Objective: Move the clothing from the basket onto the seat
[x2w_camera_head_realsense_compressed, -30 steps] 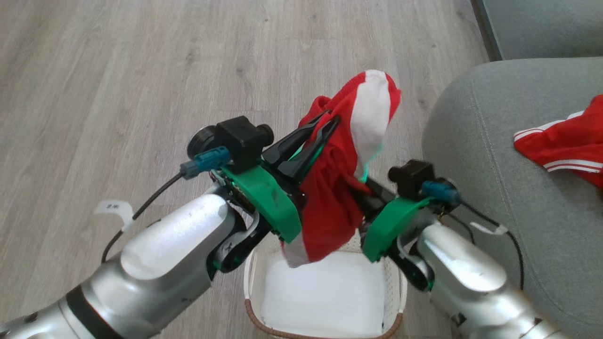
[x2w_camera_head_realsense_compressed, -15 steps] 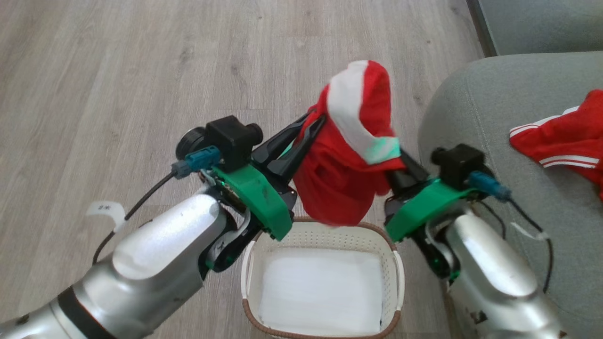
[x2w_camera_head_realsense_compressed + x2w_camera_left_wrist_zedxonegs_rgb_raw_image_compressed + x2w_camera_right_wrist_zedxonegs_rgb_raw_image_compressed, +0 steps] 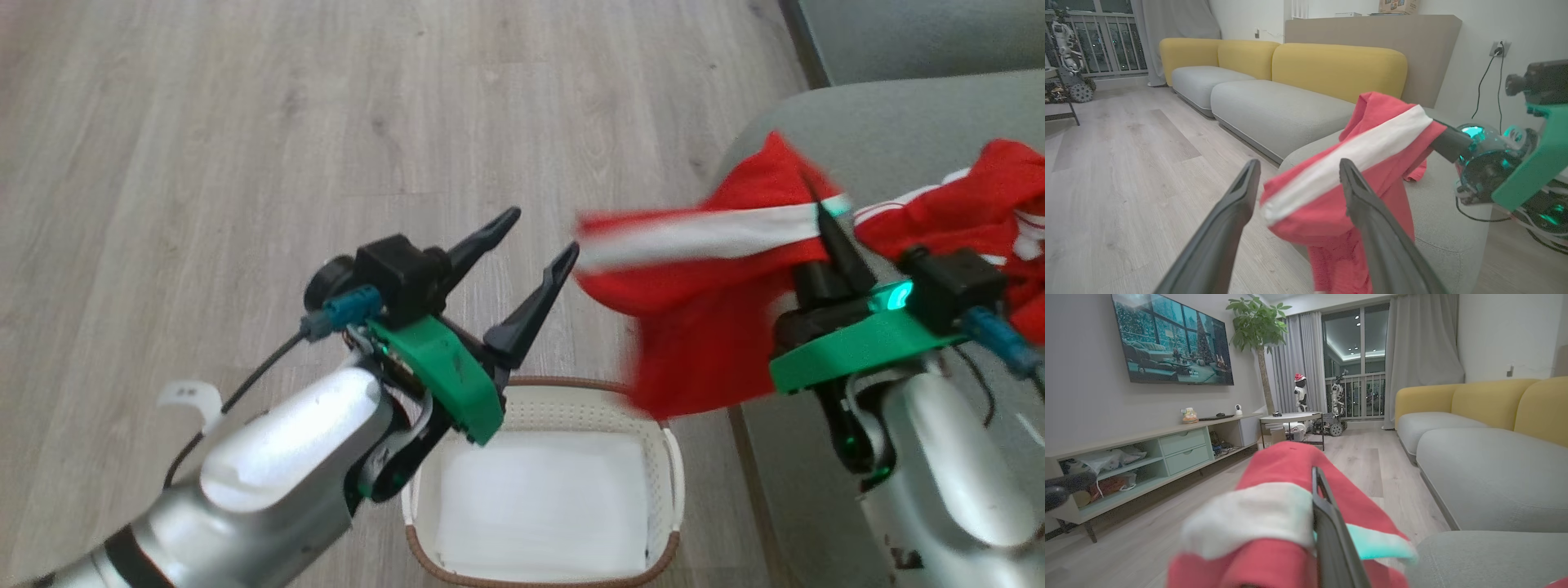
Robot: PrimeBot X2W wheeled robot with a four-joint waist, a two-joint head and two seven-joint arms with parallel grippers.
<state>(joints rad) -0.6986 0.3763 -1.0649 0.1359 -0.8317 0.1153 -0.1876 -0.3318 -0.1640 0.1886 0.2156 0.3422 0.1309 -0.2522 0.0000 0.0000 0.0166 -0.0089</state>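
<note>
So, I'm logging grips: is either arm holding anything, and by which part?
The right gripper, jaws shut, pinches the red garment near one end of its white stripe. The left gripper, jaws open, holds nothing.

Left end effector [image 3: 1299, 164] spread wide, red clothing [image 3: 1331, 204] pinched by right end effector [image 3: 1443, 141]
</note>
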